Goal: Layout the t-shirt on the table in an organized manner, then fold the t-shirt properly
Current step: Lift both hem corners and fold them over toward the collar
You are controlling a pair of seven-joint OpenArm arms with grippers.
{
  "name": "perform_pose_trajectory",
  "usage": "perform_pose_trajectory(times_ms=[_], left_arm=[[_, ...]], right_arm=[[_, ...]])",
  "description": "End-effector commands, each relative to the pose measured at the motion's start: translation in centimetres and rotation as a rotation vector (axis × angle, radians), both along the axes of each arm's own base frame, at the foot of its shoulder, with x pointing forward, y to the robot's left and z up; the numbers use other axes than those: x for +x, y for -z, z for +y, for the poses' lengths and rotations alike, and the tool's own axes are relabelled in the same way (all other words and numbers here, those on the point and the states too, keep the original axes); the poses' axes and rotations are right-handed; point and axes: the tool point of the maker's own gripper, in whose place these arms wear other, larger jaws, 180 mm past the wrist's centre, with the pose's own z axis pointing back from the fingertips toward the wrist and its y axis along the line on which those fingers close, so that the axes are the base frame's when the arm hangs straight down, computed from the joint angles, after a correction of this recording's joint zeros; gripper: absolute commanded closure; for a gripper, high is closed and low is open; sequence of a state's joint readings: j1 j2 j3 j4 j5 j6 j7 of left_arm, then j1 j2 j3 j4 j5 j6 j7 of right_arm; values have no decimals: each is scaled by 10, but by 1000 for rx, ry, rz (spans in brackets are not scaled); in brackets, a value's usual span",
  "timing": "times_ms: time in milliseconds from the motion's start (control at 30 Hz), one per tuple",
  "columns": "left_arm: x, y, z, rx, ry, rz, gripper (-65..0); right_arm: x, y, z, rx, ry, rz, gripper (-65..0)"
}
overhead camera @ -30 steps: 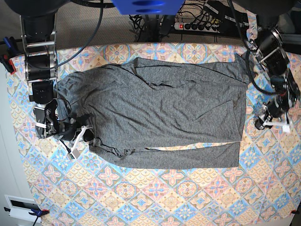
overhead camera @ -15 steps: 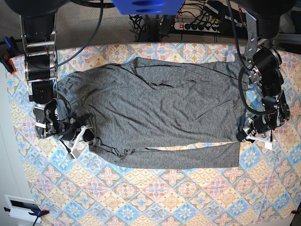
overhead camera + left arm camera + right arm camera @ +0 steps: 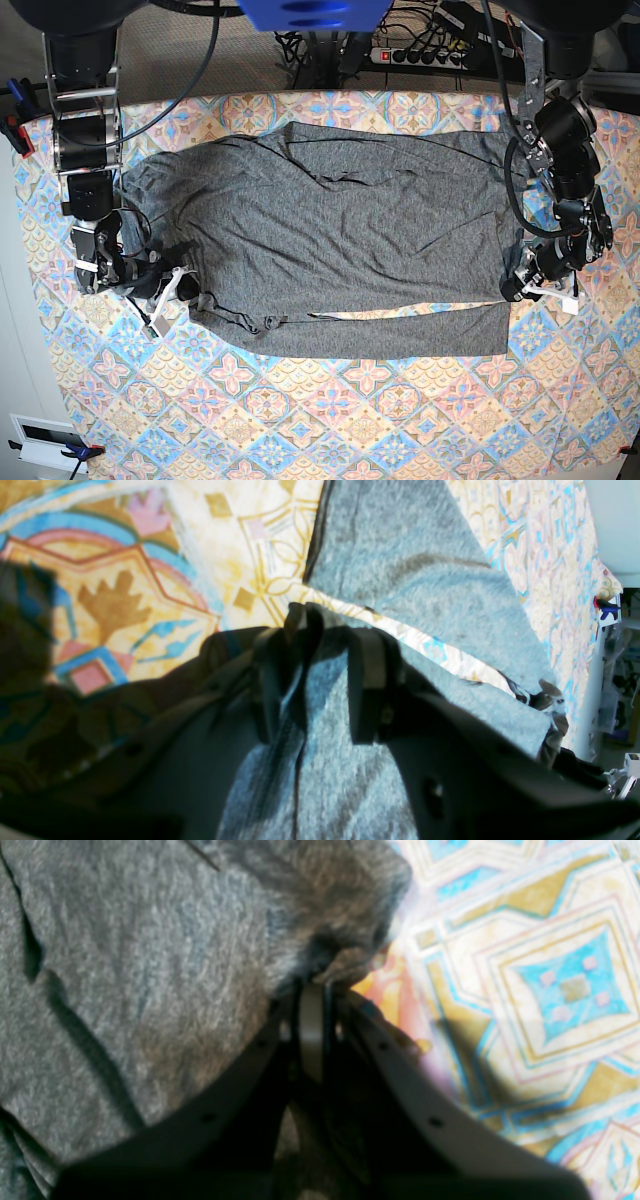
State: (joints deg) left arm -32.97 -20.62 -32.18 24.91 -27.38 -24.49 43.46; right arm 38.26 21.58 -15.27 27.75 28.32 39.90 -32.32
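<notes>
The dark grey t-shirt (image 3: 340, 240) lies spread wide across the patterned table (image 3: 380, 410), with one strip folded along its near edge. My right gripper (image 3: 187, 293) is at the shirt's left end. In the right wrist view it (image 3: 314, 987) is shut on a bunched tip of the t-shirt (image 3: 150, 965), low over the table (image 3: 550, 980). My left gripper (image 3: 513, 290) is at the shirt's right edge. In the left wrist view it (image 3: 330, 625) is open, with its fingers (image 3: 367, 680) astride the edge of the t-shirt (image 3: 410, 570) on the table (image 3: 125, 580).
A power strip (image 3: 420, 55) and cables lie behind the table's far edge. A blue and red clamp (image 3: 20, 125) grips the left corner. A white device (image 3: 45, 440) sits at the near left. The table's right corner (image 3: 625, 450) is near my left arm.
My left gripper has moved leftward from the bare table onto the shirt's right edge. The right gripper and the shirt have stayed put.
</notes>
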Motion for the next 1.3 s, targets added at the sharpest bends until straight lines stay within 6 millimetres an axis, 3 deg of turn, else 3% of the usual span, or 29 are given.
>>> perform_pose_trajectory(times_ms=[0,133,500,633,733,867,1033,1133,1267], left_arm=[[-17,15,-9,13,65,103,-214],[-15,14,-11,14,70,103,-214],[-15,24,-47,24,167,126,-214],[-15,24,-46,29,167,125,-168],[-10,22,-33,62,125,93,0],[-17,26,-21,83,106,91,-2],[-15,7,-2,175,105,13,0],[-19,-2,5,234,114,-27,0],[-24,-9,11,279,121,-55,0]], right_arm=[[2,-4,-8,-39,-14,9,0],[2,-4,-8,-39,-14,9,0],[2,-4,-8,-39,-14,9,0],[2,-4,-8,-39,-14,9,0],[2,-4,-8,-39,-14,9,0],[1,-3,-8,-38,-13,9,0],[14,-22,-2,-46,-44,-60,0],[-4,-6,4,-40,-61,-39,0],[-5,-13,12,-44,-96,-79,0]])
